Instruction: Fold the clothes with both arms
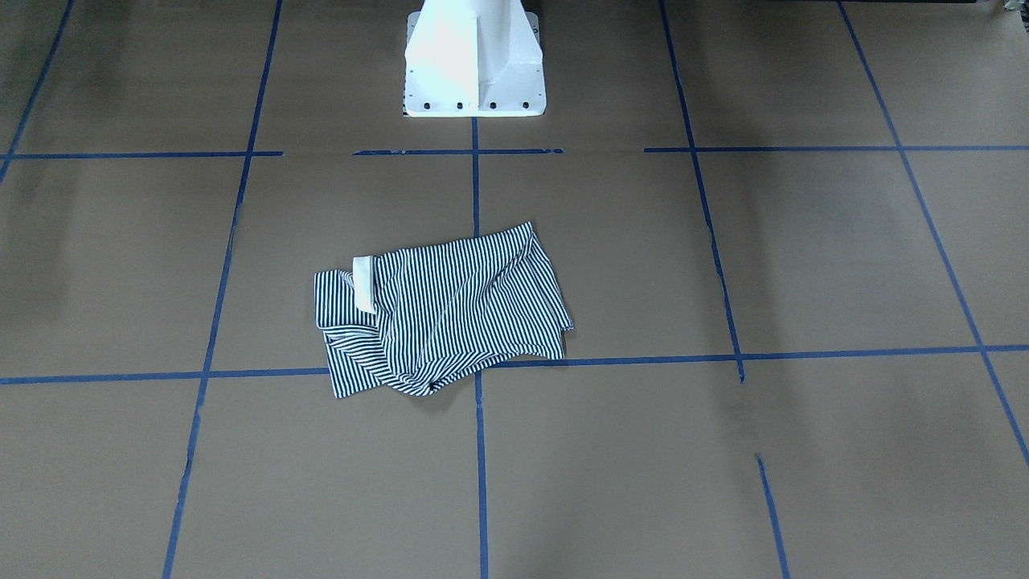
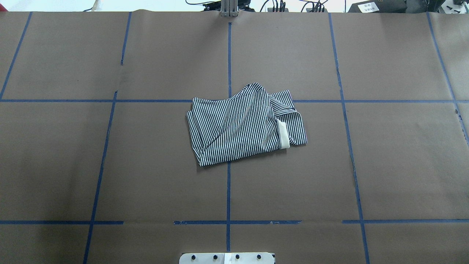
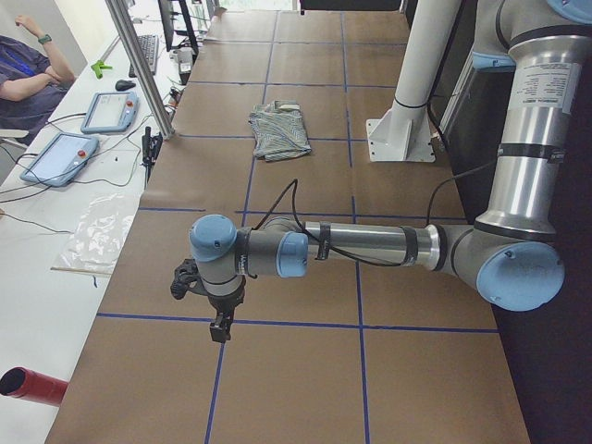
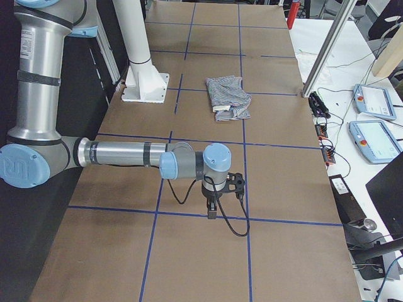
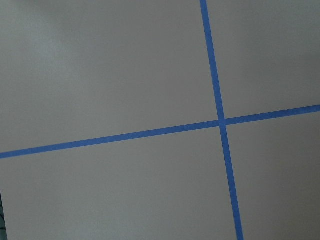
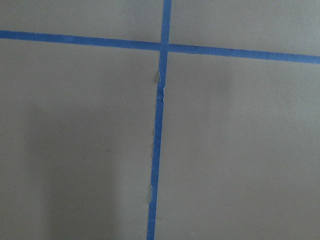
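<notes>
The shirt [image 2: 245, 124] lay folded on the table [image 2: 110, 165]; left gripper [image 3: 219, 329] and right gripper [image 4: 212, 211] hung well apart, apparently clearing it, their spread untellable.

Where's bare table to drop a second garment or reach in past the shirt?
Free: the taped squares left and right of the shirt, and the band between it and the pedestal base. Crowded only mid-table, where the shirt lies across the centre tape line.

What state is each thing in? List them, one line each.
polo shirt: loosely folded, wrinkled, lying on the table, nothing holding it.
left gripper: above the table, away from the shirt; open or shut, cannot tell.
right gripper: likewise away from the shirt; cannot tell.
</notes>
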{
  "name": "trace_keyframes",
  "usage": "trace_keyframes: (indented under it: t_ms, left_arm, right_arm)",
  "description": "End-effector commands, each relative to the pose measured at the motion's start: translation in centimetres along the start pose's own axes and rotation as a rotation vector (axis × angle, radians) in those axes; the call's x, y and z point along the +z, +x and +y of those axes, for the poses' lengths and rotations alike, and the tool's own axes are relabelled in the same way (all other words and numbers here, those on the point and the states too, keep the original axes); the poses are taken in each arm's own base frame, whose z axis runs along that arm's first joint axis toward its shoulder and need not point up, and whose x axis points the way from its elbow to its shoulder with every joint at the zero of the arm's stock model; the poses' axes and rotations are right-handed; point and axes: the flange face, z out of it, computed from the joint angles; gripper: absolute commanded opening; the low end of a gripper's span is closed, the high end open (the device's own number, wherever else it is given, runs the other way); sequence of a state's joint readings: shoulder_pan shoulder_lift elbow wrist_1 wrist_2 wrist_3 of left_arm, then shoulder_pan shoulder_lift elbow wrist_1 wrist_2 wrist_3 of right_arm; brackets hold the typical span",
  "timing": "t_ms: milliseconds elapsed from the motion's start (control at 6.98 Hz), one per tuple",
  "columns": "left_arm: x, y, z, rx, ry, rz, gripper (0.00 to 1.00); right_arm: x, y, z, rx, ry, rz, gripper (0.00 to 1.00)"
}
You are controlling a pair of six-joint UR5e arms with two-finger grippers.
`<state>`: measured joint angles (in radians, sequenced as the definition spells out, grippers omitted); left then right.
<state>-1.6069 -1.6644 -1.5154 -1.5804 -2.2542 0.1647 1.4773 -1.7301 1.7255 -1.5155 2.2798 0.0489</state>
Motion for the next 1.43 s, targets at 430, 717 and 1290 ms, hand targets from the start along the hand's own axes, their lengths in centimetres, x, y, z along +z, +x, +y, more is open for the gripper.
trace_keyframes:
  t_ms: [430,717,1290]
  left_arm:
    - [2.9,-0.2,5.1,-0.046,-0.024,0.155,1.0]
    - [1.6,1.0,5.3,-0.022,0.0,0.148,1.0]
    - [1.5,1.0,5.2,-0.018,0.003,0.146,1.0]
  right_arm:
    - [0.5,0.4,0.6,0.018,-0.014,-0.002,1.0]
    - [0.6,0.5,0.7,0.015,-0.015,-0.002,1.0]
    - [0.5,0.4,0.7,0.01,-0.012,-0.004,1.0]
